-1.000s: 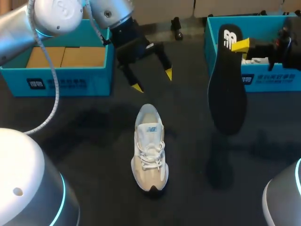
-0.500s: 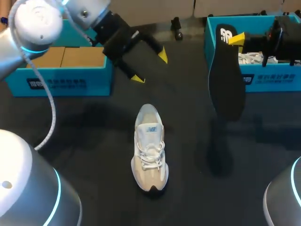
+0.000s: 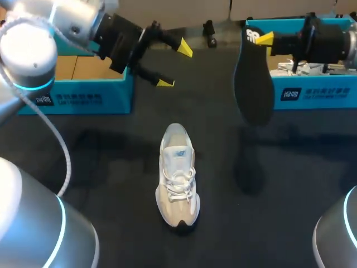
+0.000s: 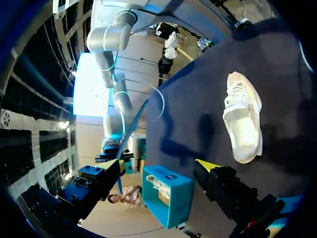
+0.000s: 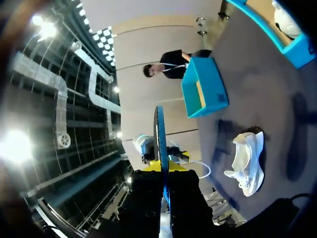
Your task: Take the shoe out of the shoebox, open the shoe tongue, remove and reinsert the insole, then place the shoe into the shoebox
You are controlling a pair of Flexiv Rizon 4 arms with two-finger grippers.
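- Two tools in view. Step in hand, as I judge it, is putting the insole back.
- Right tool (image 3: 261, 40) is pinching the heel end of the flat black foam insole (image 3: 252, 84). The insole hangs toe-end down, clear of the dark counter (image 3: 100, 162), in front of the right-hand blue cardboard shoebox (image 3: 318, 95). In the right wrist view it shows edge-on between the fingers.
- Left tool (image 3: 175, 65) has its fingers spread with nothing between them. It is raised just beside the left-hand blue cardboard shoebox (image 3: 72, 92).
- Cream-and-white lace-up trainer (image 3: 178, 176) stands upright mid-counter, well apart from both boxes. Its long axis runs near to far, toe toward the robot and heel opening toward the far edge.
- Key relation: the trainer lies nearer the robot and toward the middle from the hanging insole. The insole's long axis is close to vertical, the trainer's flat on the counter, so I expect a tilt is needed to feed it in at the collar.
- The left tool looks the nearer free one to the heel opening, so it could steady the trainer.
- Print: a white logo on the insole heel, a small patch on the tongue and white label blocks on both box fronts. None transcribed.
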